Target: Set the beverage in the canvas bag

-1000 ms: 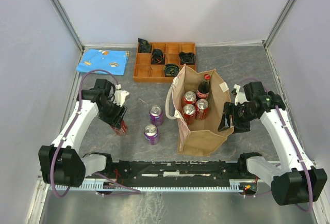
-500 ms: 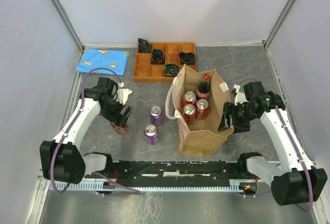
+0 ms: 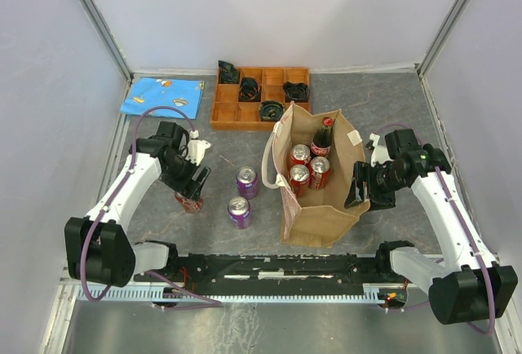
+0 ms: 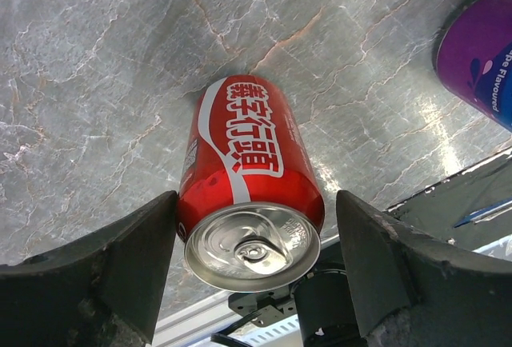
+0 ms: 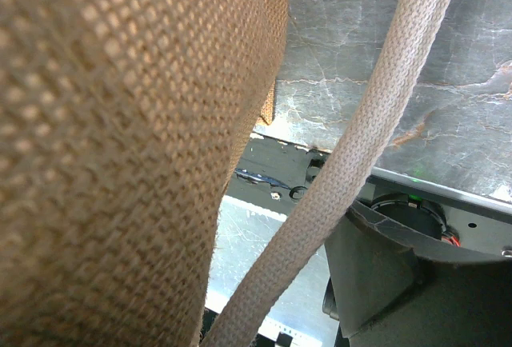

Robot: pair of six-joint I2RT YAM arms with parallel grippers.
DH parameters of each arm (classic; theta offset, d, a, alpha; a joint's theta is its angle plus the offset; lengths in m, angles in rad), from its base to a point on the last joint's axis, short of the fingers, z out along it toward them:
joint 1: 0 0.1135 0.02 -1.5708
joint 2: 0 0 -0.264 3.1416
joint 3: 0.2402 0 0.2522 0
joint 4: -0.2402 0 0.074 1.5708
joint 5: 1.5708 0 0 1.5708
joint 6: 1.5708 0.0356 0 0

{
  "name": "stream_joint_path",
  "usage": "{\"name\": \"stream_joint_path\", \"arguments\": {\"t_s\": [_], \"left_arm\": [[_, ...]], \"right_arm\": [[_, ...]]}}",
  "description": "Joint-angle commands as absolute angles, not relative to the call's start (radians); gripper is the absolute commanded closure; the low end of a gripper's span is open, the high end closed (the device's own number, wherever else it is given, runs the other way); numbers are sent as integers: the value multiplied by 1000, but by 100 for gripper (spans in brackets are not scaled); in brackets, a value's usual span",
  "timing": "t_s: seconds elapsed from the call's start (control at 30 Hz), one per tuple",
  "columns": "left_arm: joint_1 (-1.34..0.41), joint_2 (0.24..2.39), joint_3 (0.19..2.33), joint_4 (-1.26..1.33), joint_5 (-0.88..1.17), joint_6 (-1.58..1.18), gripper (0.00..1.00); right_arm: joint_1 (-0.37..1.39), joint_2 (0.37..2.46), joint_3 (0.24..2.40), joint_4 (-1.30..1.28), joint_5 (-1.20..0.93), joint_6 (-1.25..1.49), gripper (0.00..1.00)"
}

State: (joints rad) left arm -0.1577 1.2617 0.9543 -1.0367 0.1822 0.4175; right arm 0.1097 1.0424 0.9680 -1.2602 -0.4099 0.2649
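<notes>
Straddling the red can (image 4: 248, 179) but not squeezing it yet, the left tool (image 3: 194, 183) is spread wide. One finger (image 4: 120, 259) sits right up against the can's side and there's a sliver of gap on the other side. The can stands upright on the surface (image 4: 96, 59), well left of the canvas bag (image 3: 320, 217), and the purple cans (image 3: 247, 181) stand between them. So the beverage is nowhere near the bag yet; this looks like the grab step. Since the can isn't centred between the jaws, closing will probably shove it sideways first, and that could tip it or leave a crooked hold. The hold also looks high up near the rim, so the can might swing or slip out on the lift. A low carry could clip the purple cans on the way over. The bag already has a bottle (image 3: 325, 135) and other cans (image 3: 300, 157) in it, so a sloppy drop could land on those. The right tool (image 3: 360, 189) is tucked against the bag's right wall next to the handle strap (image 5: 376, 107), but it isn't clenched on anything. So the soft bag could sag or shift when the can goes in.
</notes>
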Motion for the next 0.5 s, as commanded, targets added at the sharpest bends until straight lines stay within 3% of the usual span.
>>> {"name": "stream_joint_path", "arguments": {"t_s": [0.0,0.13,0.27,0.43,0.47], "left_arm": [[-161,1261,958,-1019,161,438,17],[-163,1252,943,-1032,140,447,22],[-165,1241,937,-1039,129,447,41],[-166,1231,983,-1049,126,446,94],[-167,1230,1024,-1051,133,442,97]], "right_arm": [[116,1036,963,-1292,-400,259,27],[116,1034,963,-1290,-402,259,27],[116,1027,963,-1291,-403,259,27],[118,1016,961,-1293,-403,262,27],[118,1014,960,-1293,-403,262,27]]}}
